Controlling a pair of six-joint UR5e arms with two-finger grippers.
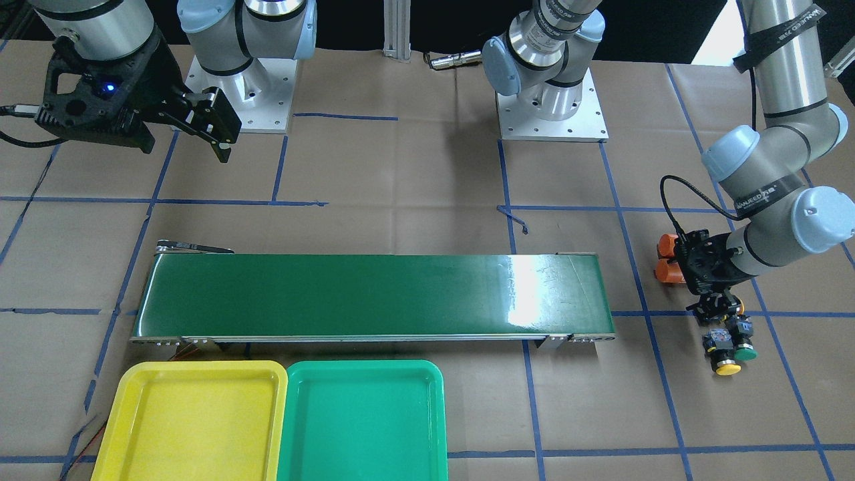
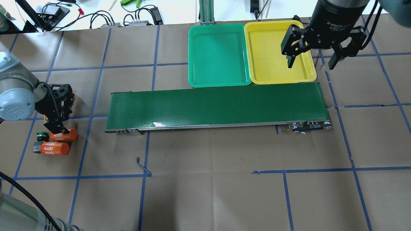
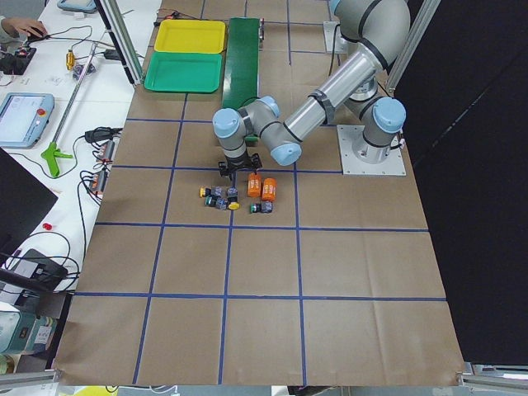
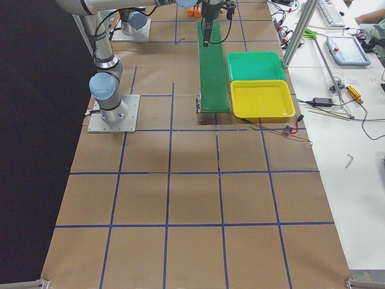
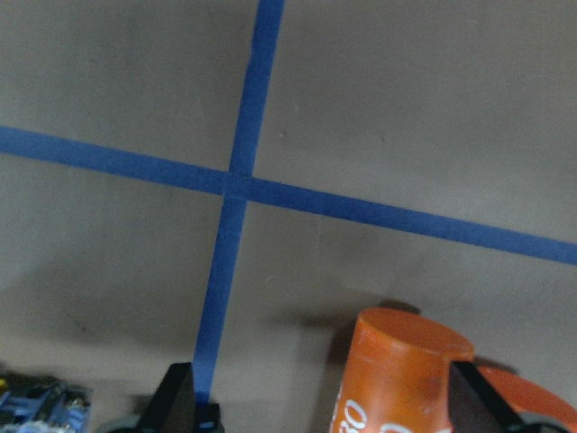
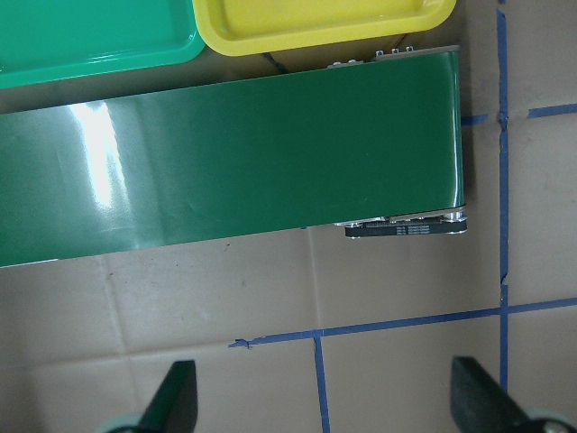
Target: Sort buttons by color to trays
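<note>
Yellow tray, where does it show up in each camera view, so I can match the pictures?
Front-facing: yellow tray bottom left, left of the green tray.
Overhead: tray at top, right of centre.
Exterior left: tray top left, far end.
Exterior right: tray upper middle, right of centre.
Left wrist: not in view.
Right wrist: tray at top edge, cut off.
Shared landmark: the conveyor belt, whose end it lies beside.

The yellow tray (image 1: 194, 421) and green tray (image 1: 364, 421) lie flat, side by side, rims touching. The buttons (image 3: 221, 198), yellow- and green-capped, cluster on the tabletop (image 1: 427, 167) well apart from them.
</note>
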